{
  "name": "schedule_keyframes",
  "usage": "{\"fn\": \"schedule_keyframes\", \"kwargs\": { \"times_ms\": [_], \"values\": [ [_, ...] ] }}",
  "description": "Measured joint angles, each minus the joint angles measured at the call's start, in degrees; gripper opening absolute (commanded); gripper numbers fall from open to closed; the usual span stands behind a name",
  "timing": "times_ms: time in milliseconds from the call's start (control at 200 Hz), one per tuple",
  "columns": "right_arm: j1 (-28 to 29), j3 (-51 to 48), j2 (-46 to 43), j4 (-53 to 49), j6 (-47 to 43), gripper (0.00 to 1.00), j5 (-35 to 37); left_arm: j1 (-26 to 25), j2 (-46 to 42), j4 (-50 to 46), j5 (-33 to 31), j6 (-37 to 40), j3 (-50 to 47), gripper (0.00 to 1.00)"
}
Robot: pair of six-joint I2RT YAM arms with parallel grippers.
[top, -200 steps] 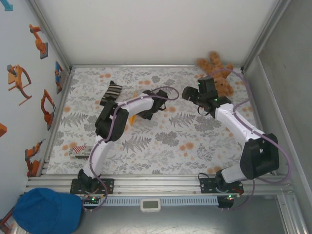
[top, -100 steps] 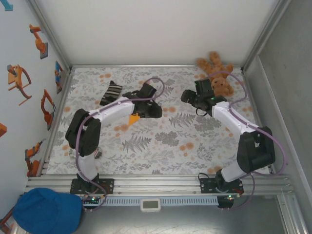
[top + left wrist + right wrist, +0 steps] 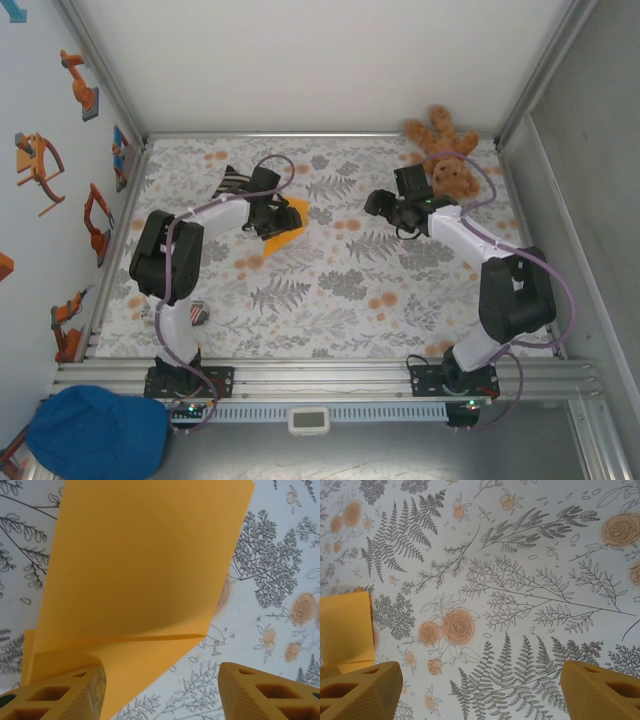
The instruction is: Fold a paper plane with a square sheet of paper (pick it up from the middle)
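Observation:
The square sheet of paper is orange-yellow and lies folded on the floral table at centre left. In the left wrist view the paper has a crease, and its upper flap curls up off the lower layer. My left gripper hovers over the sheet's front right edge, open, with the paper's corner reaching between the fingers and not pinched. My right gripper is open over bare cloth to the right of the sheet. A corner of the paper shows at its left. The paper plane is out of view.
A brown teddy bear lies at the back right corner. A striped sock lies behind the left arm. A small object sits near the left arm's base. A blue cap lies off the table at the front left.
My left gripper opened and let go of the paper, then rose slightly. The sheet lies about where it was. The right gripper drifted a little left.

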Motion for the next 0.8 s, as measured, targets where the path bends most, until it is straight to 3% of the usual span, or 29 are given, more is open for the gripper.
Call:
{"fn": "schedule_keyframes", "kwargs": {
  "times_ms": [401,801],
  "values": [
    [0.0,0.0,1.8,2.5,1.6,0.80,-3.5,0.0,3.0,1.0,3.8,1.7,1.4,0.57],
    [0.0,-1.5,2.0,6.4,4.7,0.79,-6.3,-9.3,4.9,2.4,8.2,1.2,3.5,0.55]
  ]
}}
